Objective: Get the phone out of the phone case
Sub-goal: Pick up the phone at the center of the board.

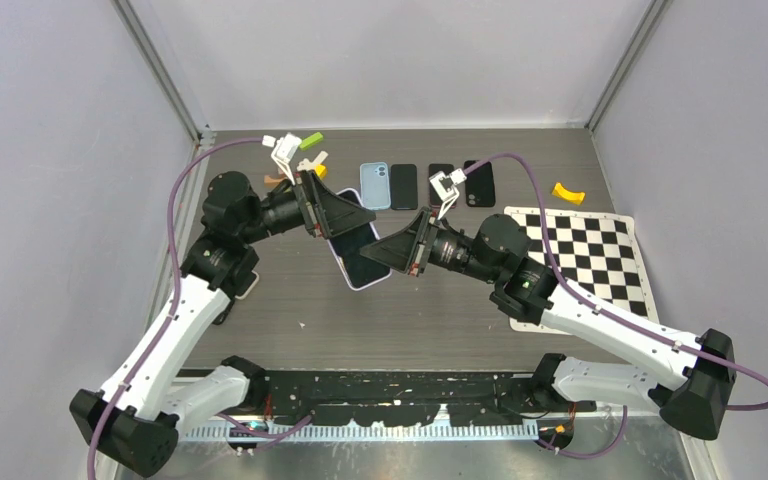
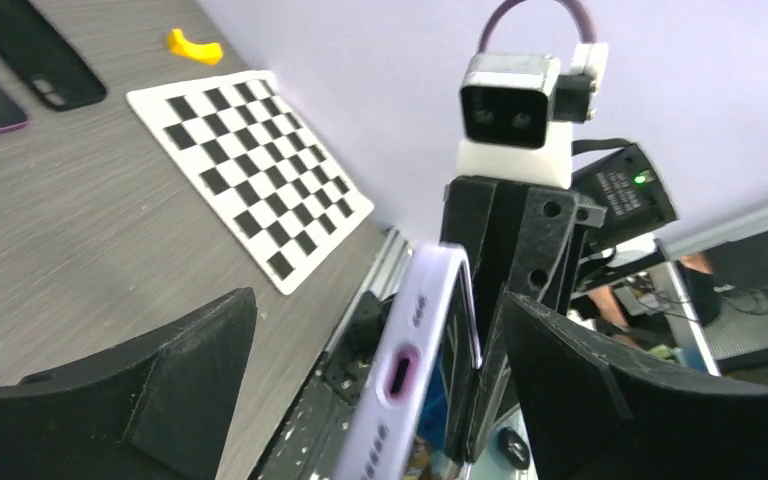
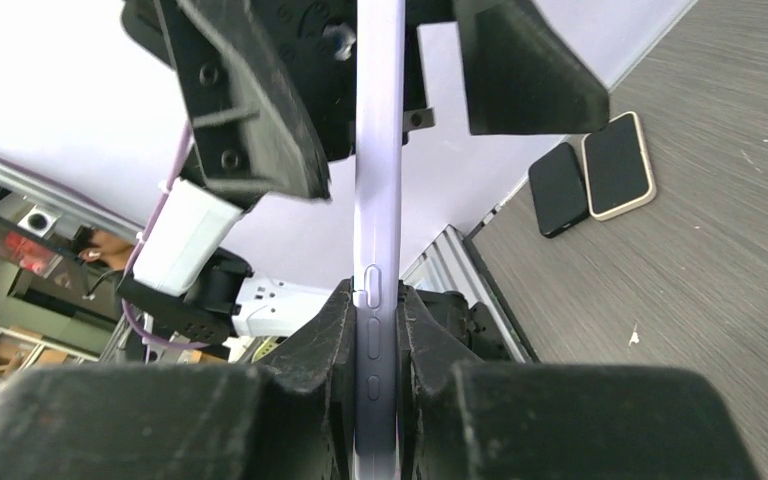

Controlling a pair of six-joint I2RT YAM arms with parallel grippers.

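A phone in a lilac case (image 1: 345,270) is held off the table between both arms, its dark screen (image 1: 365,268) facing up. My right gripper (image 1: 372,250) is shut across the case's thickness at one long edge; in the right wrist view (image 3: 380,300) both fingers press the lilac edge (image 3: 380,150) by the side buttons. My left gripper (image 1: 358,220) is open. In the left wrist view (image 2: 380,297) its fingers (image 2: 160,380) stand wide on either side of the case's port end (image 2: 400,370). The dark screen side (image 2: 457,360) faces the right-hand finger.
Several phones and cases (image 1: 404,186) lie in a row at the back. A yellow piece (image 1: 568,193) and a checkerboard sheet (image 1: 585,250) lie to the right. Two phones (image 3: 620,165) lie on the table's left side, near the left arm.
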